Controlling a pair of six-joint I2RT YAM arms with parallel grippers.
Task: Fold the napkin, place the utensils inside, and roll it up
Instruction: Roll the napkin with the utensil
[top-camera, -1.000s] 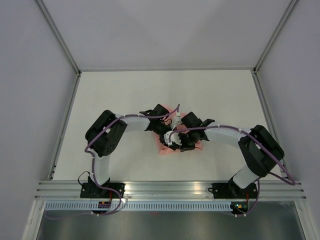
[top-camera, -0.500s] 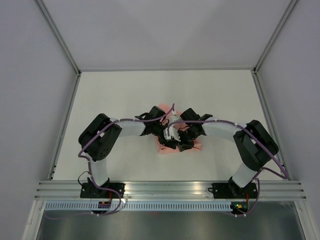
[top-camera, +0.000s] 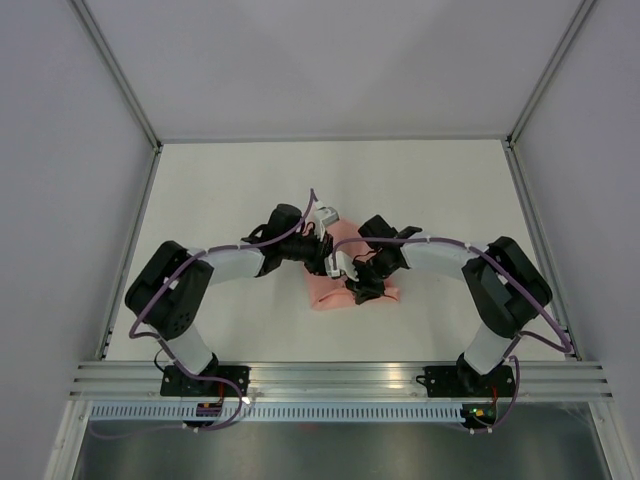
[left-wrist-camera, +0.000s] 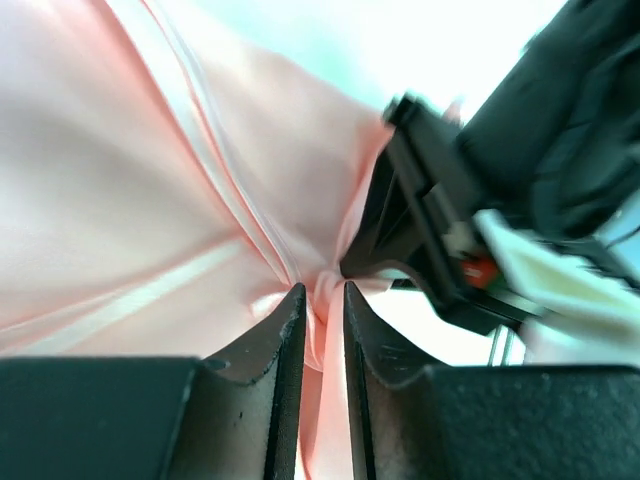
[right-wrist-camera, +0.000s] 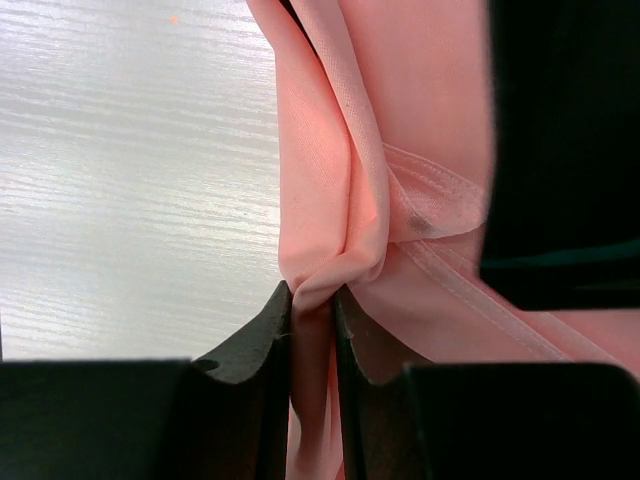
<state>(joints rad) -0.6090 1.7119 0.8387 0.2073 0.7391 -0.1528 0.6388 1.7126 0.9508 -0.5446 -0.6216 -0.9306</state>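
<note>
Since the earlier frames, the left arm (top-camera: 225, 265) has swung its elbow outward toward the left edge of the surface (top-camera: 230, 190). This uncovers more of the napkin (top-camera: 322, 292), which lies crumpled at mid-surface beneath both wrists. In the wrist views, the left tool (left-wrist-camera: 322, 296) stands narrow and empty above the pink cloth, and the right tool (right-wrist-camera: 312, 297), likewise narrow, grips an upright fold at the napkin's edge, with bare surface beside it.
</note>
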